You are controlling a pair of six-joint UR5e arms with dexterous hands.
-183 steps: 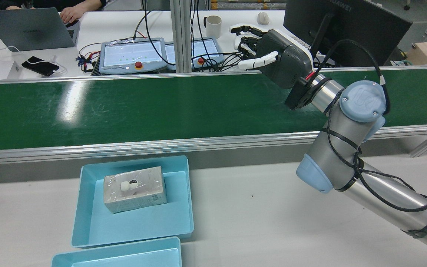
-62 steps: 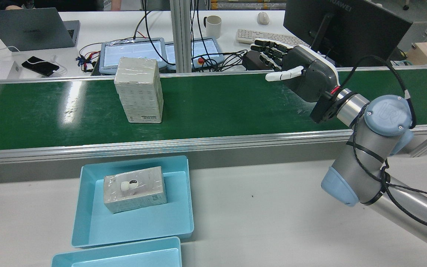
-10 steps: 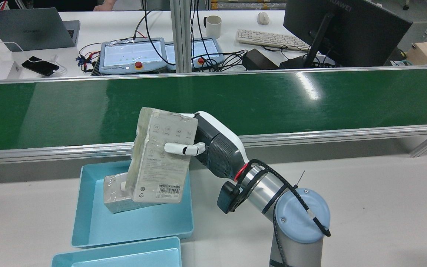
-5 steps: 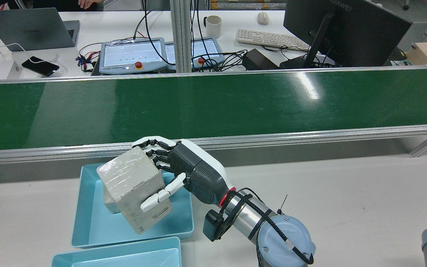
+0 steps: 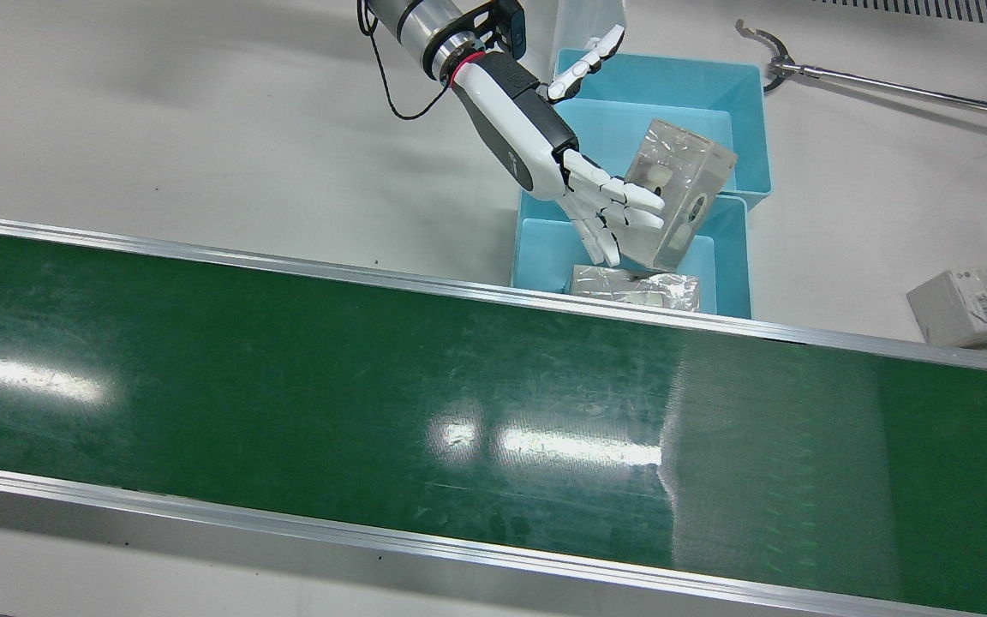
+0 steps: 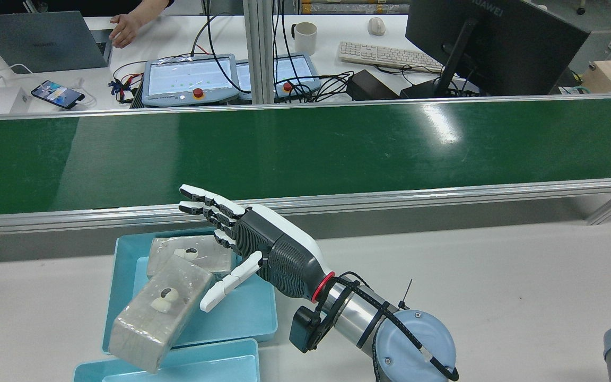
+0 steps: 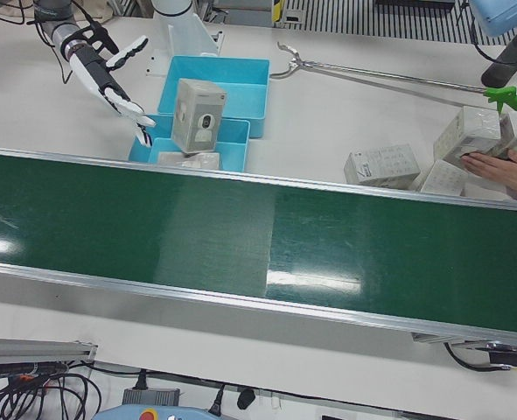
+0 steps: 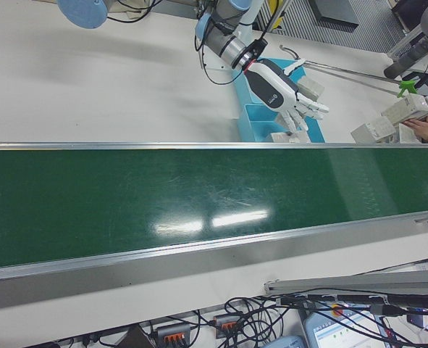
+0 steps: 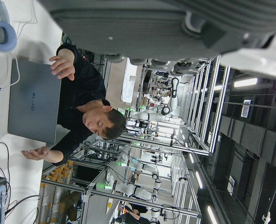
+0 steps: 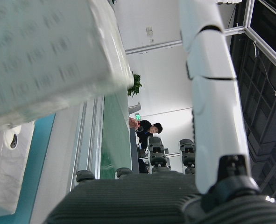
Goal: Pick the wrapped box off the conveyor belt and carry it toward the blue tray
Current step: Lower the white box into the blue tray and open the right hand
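The wrapped box [image 6: 157,318] lies tilted across the rim between the blue tray [image 6: 250,313] and a second blue tray [image 6: 204,366]. It also shows in the front view [image 5: 682,193] and the left-front view [image 7: 199,115]. It is blurred in the right hand view [image 10: 49,56]. My right hand [image 6: 263,254] is open beside the box with fingers spread, and holds nothing. It also shows in the front view [image 5: 545,137] and the right-front view [image 8: 282,90]. Another wrapped box [image 6: 189,254] lies in the tray. The left hand view shows part of my left hand, and a man at a laptop and the room beyond.
The green conveyor belt [image 6: 305,143] runs past the trays and carries nothing. Several loose boxes [image 7: 385,164] and a person's hand [image 7: 503,171] lie on the table beyond the trays. A long grabber stick [image 5: 888,81] lies near the second tray [image 5: 699,86].
My right hand carried the box from the belt's edge down to the tray. It has since opened and let go. The box has tipped down onto the tray's near rim.
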